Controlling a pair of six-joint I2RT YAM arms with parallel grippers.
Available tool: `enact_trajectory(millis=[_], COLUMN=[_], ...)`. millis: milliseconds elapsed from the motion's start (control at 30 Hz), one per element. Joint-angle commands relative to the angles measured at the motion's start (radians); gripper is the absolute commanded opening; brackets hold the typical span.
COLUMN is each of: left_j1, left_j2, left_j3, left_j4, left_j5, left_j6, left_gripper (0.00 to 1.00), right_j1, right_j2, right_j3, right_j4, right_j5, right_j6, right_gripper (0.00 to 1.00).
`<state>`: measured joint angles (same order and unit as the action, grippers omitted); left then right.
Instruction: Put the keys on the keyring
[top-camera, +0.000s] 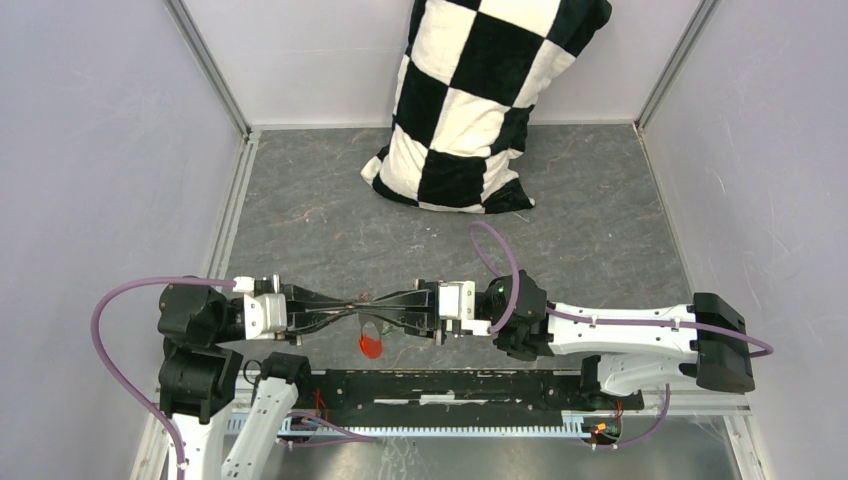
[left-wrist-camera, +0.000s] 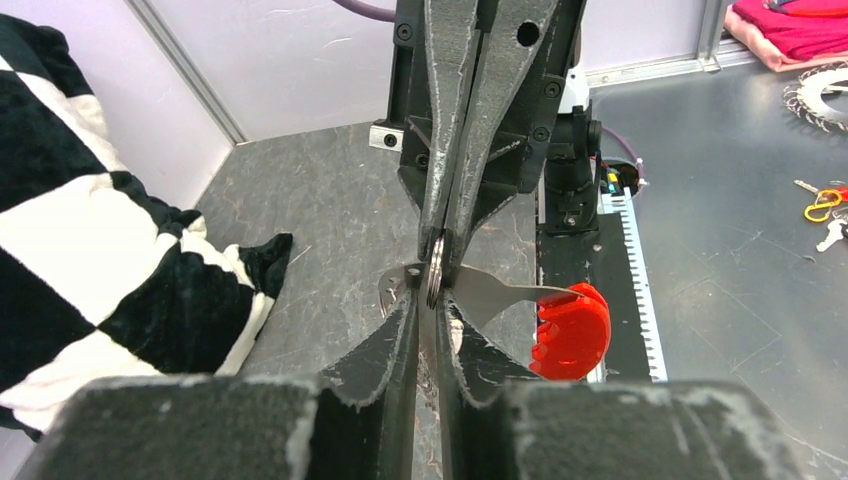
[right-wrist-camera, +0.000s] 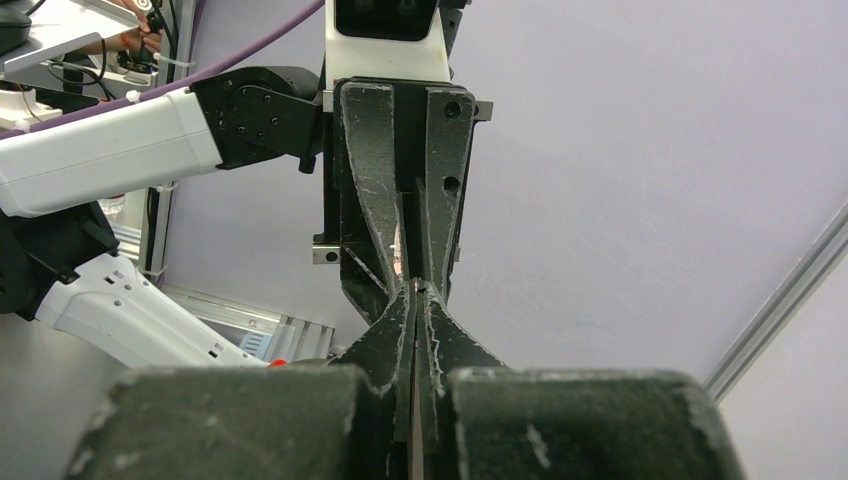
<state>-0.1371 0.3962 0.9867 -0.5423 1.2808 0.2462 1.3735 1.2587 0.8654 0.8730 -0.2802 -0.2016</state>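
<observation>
keyring (left-wrist-camera: 434, 272): ring edge-on between the two arms' tips, above mid desk (top-camera: 600, 230)
fob (left-wrist-camera: 572, 330): hangs toward 6 o'clock in the top view
left fingers (left-wrist-camera: 392, 350): nearly closed, nipping the ring from 9 o'clock
right fingers (right-wrist-camera: 385, 345): closed on it from 3 o'clock
nearer arm: neither, tips meet
keys: not made out

- The left gripper (top-camera: 349, 306) and right gripper (top-camera: 377, 303) meet tip to tip over the grey table (top-camera: 300, 220).
- A red-ended fob (top-camera: 371, 346) dangles just beneath them.
- A checkered pillow (top-camera: 480, 100) leans at the back.

Most keyring (left-wrist-camera: 436, 272) wire — hidden inside the grip
</observation>
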Motion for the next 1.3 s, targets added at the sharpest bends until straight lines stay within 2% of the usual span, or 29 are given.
enact_trajectory(millis=[0, 233, 600, 867, 1000, 1133, 1200, 1233, 1267], left_j1=[0.001, 0.000, 0.001, 0.001, 0.001, -0.001, 0.001, 0.001, 0.000], left_j2=[-0.007, -0.010, -0.016, -0.016, -0.017, -0.019, -0.019, -0.019, -0.020], left_j3=[0.011, 0.007, 0.007, 0.004, 0.006, -0.003, -0.003, -0.003, -0.004], left_j4=[0.059, 0.061, 0.074, 0.073, 0.074, 0.069, 0.042, 0.034, 0.033], left_j5=[-0.051, -0.021, 0.034, 0.030, 0.037, 0.041, 0.043, 0.043, 0.045], left_j6=[-0.078, -0.087, -0.098, -0.090, -0.091, -0.084, -0.053, -0.040, -0.031], left_gripper=[0.18, 0.15, 0.23, 0.22, 0.17, 0.03, 0.02, 0.02, 0.02], right_j1=[0.001, 0.001, 0.001, 0.000, 0.001, 0.001, 0.002, 0.001, 0.001], right_j2=[-0.001, -0.003, 0.004, 0.007, 0.011, 0.014, 0.012, 0.010, 0.002], right_j3=[0.029, 0.023, 0.021, 0.022, 0.023, 0.029, 0.030, 0.030, 0.029], right_j4=[0.040, 0.045, 0.060, 0.062, 0.069, 0.073, 0.075, 0.074, 0.071], right_j5=[-0.002, -0.001, -0.001, -0.010, -0.015, -0.027, -0.037, -0.042, -0.047], right_j6=[0.013, 0.014, 0.024, 0.030, 0.033, 0.037, 0.040, 0.043, 0.045], right_gripper=[0.01, 0.01, 0.01, 0.01, 0.00, 0.01, 0.01, 0.04, 0.11])
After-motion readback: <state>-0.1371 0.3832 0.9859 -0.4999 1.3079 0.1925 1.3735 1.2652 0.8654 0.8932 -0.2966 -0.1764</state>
